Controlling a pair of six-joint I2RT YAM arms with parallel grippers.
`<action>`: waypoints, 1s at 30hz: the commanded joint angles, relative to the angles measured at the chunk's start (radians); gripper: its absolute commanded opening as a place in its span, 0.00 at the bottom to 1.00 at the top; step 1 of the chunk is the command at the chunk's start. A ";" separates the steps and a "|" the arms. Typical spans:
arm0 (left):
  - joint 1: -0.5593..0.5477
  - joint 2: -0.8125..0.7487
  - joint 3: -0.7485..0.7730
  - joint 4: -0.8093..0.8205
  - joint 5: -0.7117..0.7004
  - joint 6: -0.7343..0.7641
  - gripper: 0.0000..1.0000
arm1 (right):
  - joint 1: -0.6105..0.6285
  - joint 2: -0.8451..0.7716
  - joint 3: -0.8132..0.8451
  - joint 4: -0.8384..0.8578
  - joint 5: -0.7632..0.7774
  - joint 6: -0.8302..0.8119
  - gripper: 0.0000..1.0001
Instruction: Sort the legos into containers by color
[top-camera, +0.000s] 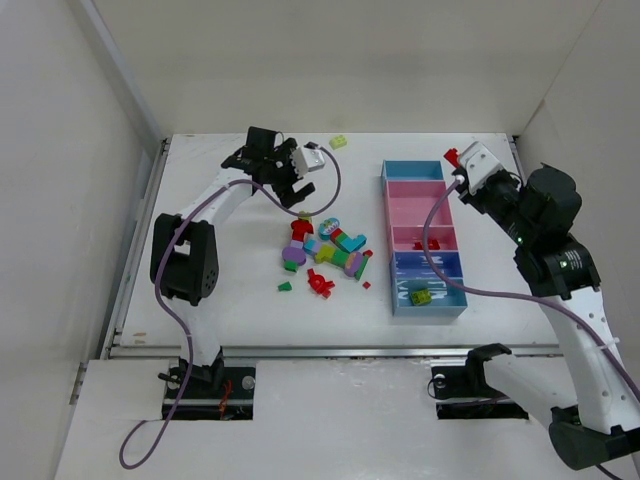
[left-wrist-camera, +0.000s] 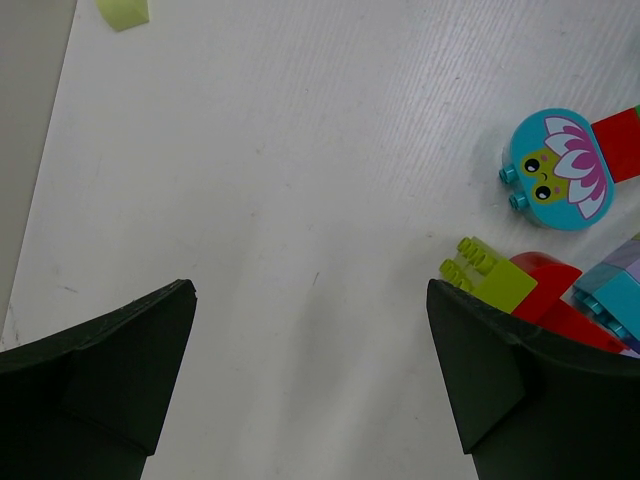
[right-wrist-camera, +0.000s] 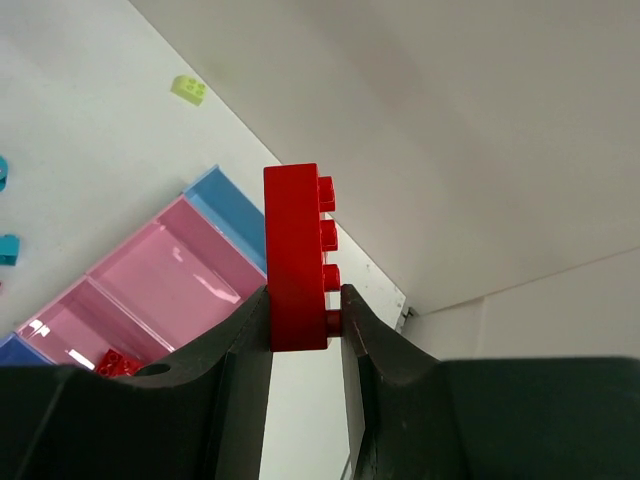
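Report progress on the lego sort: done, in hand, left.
Done: red bricks lie in a pink bin, and a yellow-green brick in the nearest light blue bin of the containers. In hand: the right claw is shut on a red brick near the strip's far end. Left: the pile mid-table and a stray yellow-green brick at the far edge; the left claw hangs open beside the pile.

Top camera looks down on table; close right-wrist view, seemingly oblique, shares the containers.
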 joint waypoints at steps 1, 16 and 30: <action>-0.008 -0.063 -0.008 0.015 0.008 -0.018 1.00 | 0.006 -0.018 0.014 0.040 -0.027 -0.002 0.00; -0.017 -0.063 -0.008 0.015 0.008 -0.018 1.00 | 0.006 -0.008 0.023 0.040 -0.047 -0.002 0.00; -0.017 -0.063 -0.017 0.043 0.008 -0.027 1.00 | 0.006 0.226 -0.067 -0.239 -0.052 -0.079 0.00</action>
